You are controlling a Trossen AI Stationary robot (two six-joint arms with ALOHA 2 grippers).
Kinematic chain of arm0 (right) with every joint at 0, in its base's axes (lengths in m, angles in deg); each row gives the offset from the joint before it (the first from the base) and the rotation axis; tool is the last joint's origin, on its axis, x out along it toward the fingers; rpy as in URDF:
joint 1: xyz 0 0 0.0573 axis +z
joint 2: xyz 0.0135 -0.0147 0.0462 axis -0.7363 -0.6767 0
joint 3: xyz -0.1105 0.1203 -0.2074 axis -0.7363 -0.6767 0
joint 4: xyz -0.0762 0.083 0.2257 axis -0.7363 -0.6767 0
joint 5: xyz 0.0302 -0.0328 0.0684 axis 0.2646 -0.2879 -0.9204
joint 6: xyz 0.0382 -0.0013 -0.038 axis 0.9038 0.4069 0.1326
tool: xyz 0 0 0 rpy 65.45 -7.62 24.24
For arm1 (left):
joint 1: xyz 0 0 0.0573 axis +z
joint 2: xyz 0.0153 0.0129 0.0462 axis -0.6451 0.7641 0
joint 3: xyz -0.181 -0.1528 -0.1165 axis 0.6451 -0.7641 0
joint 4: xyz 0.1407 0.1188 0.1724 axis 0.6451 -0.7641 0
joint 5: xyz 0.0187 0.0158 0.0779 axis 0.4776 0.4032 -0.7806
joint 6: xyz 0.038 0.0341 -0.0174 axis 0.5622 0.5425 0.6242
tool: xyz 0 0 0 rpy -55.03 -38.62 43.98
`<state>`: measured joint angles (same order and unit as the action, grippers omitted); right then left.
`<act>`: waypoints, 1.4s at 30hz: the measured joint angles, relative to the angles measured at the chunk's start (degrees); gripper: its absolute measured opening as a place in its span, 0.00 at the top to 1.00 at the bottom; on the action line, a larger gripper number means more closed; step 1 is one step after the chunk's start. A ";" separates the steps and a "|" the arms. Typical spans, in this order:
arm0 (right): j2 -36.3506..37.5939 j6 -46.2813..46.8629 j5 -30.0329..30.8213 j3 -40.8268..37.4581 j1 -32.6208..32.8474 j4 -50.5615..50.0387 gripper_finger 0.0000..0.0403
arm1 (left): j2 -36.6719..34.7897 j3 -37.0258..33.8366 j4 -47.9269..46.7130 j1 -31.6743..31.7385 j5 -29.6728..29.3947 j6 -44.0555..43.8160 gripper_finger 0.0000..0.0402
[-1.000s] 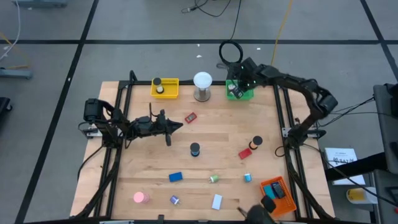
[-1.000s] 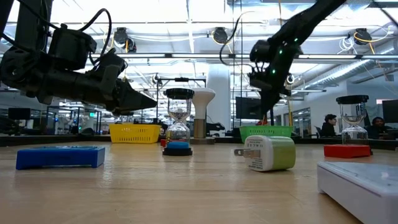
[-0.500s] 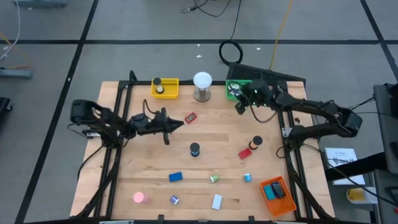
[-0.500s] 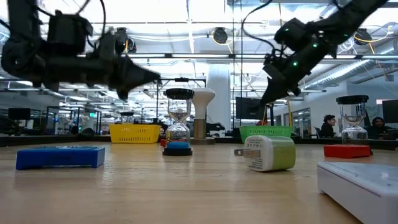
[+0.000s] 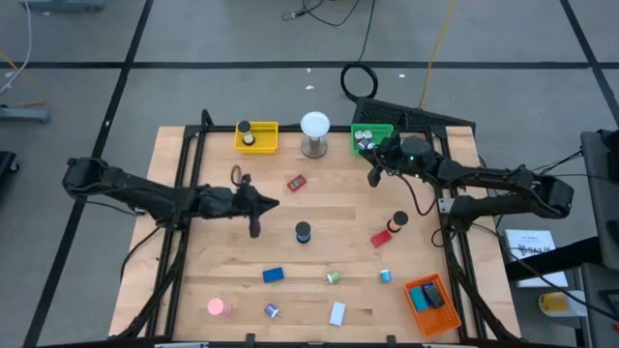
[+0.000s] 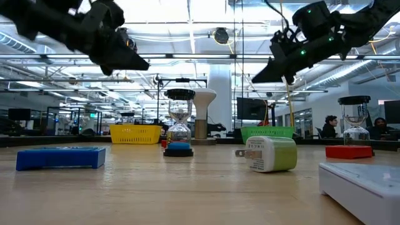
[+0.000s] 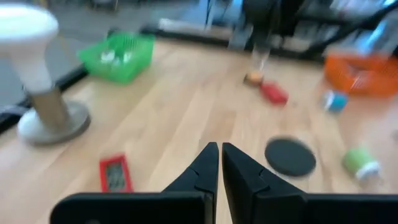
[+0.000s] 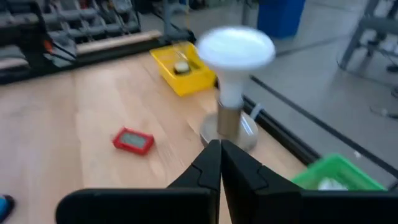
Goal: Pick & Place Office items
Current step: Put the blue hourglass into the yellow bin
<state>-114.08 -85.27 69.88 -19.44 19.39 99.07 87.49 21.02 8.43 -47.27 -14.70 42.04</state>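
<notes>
The office items lie scattered on the wooden table: a red block point(image 5: 296, 182), a sand timer point(image 5: 304, 232), a red piece point(image 5: 383, 236), a blue block point(image 5: 273, 275), a green and white charger, a blue roll point(image 5: 385, 276), a pink disc point(image 5: 218, 307) and a white block point(image 5: 337, 312). My left gripper point(image 5: 275, 203) hangs shut and empty above the table, left of the red block point(image 7: 115, 172). My right gripper point(image 5: 370, 175) is shut and empty, just in front of the green tray point(image 5: 371, 138). Both point nearly level, well above the table.
A yellow tray point(image 5: 256, 135) and a white ball on a metal stand point(image 5: 314, 133) stand along the far edge beside the green tray. An orange tray point(image 5: 430, 298) sits at the near right corner. Small pieces lie in all three trays.
My left gripper has risen well above the table and levelled out, staying shut. My right gripper has drawn back from over the green tray toward the near edge and tipped up from pointing steeply down to nearly level.
</notes>
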 joint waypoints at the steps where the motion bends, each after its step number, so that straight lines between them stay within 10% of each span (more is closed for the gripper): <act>1: 0.00 0.18 0.01 0.00 0.61 1.00 1.00 | 0.07 2.35 -4.66 -1.49 -1.19 -1.13 0.95; 12: 0.00 -2.69 -0.01 0.00 4.18 2.28 1.00 | 15.01 24.00 -27.77 -11.18 -5.09 -20.65 0.89; 24: 0.00 -4.64 -0.01 0.00 4.14 0.85 1.00 | 30.32 42.96 -42.07 -10.19 -4.39 -24.18 0.43; 42: 0.00 -2.75 -4.42 0.02 5.80 -0.23 1.00 | 35.57 46.20 -48.93 -6.54 -4.10 -25.62 0.01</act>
<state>-114.08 -88.02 65.46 -19.42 25.20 98.84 123.05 67.23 -40.50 -53.82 -18.80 16.43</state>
